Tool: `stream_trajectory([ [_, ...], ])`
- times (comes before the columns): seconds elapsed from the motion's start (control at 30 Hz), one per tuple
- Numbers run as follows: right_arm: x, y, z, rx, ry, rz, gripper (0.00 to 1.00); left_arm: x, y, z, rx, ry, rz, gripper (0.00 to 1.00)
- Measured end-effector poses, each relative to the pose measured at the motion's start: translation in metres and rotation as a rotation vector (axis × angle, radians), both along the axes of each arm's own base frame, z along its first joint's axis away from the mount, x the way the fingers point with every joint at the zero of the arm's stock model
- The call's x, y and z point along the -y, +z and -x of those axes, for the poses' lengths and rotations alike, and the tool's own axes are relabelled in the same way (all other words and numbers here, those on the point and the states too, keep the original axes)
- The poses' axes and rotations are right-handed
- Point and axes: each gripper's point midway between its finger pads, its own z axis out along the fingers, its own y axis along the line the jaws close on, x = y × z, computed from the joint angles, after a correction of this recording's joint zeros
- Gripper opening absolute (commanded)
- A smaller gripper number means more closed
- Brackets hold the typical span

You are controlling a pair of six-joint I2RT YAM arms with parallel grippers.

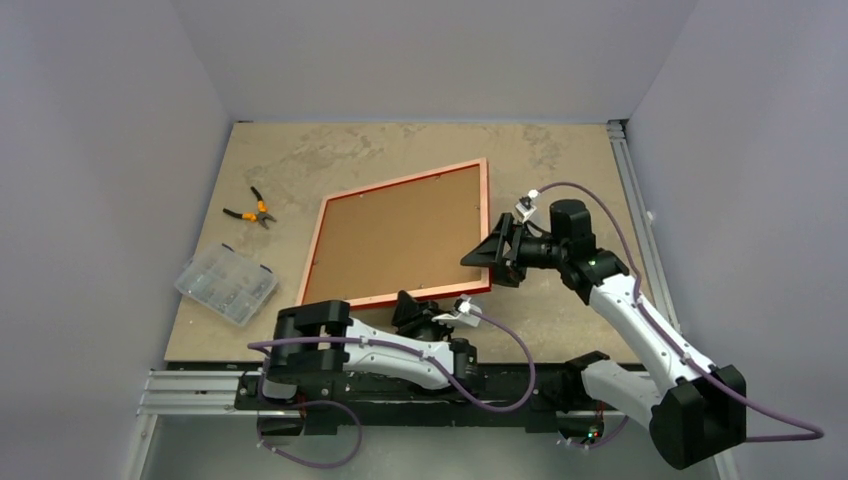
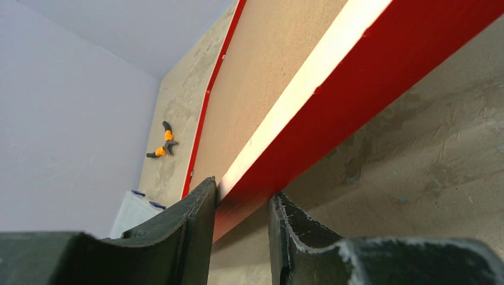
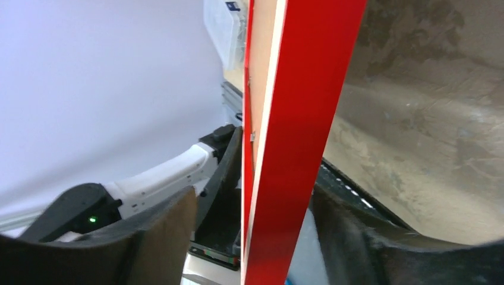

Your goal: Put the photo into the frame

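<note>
We see the frame back-up above the bench, backing board in, photo not visible. Left claw pinches its near edge; right claw is spread astride the right edge. Probably near done.

The backing board sits in the frame, back up over the table. The frame's near rail passes between the jaws of the left gripper, its right rail between the jaws of the right gripper. Left of the left jaws lies a compartment box, with pliers beyond it.
</note>
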Motion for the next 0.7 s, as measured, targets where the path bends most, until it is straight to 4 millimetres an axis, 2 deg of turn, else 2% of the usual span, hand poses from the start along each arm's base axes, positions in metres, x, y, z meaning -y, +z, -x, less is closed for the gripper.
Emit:
stream_trajectory([
  [0.07,0.003,0.006,-0.003,0.033,-0.003,0.036,0.90,-0.001,0.004,0.000,-0.001,-0.001,0.015,0.29],
  [0.2,0.016,0.038,-0.022,0.188,-0.050,0.139,0.98,-0.003,0.011,0.002,-0.008,-0.002,0.045,0.28],
  [0.3,0.031,0.058,-0.040,0.315,-0.113,0.232,0.99,-0.006,0.016,0.004,-0.013,-0.003,0.067,0.29],
  [0.4,0.048,0.062,-0.050,0.396,-0.182,0.315,0.98,-0.009,0.022,0.005,-0.018,-0.005,0.087,0.28],
  [0.53,0.067,0.074,-0.060,0.533,-0.255,0.398,0.91,-0.014,0.027,0.007,-0.028,-0.008,0.110,0.28],
  [0.7,0.076,0.131,-0.067,0.988,-0.321,0.380,0.84,-0.021,0.034,0.012,-0.050,-0.014,0.145,0.29],
])
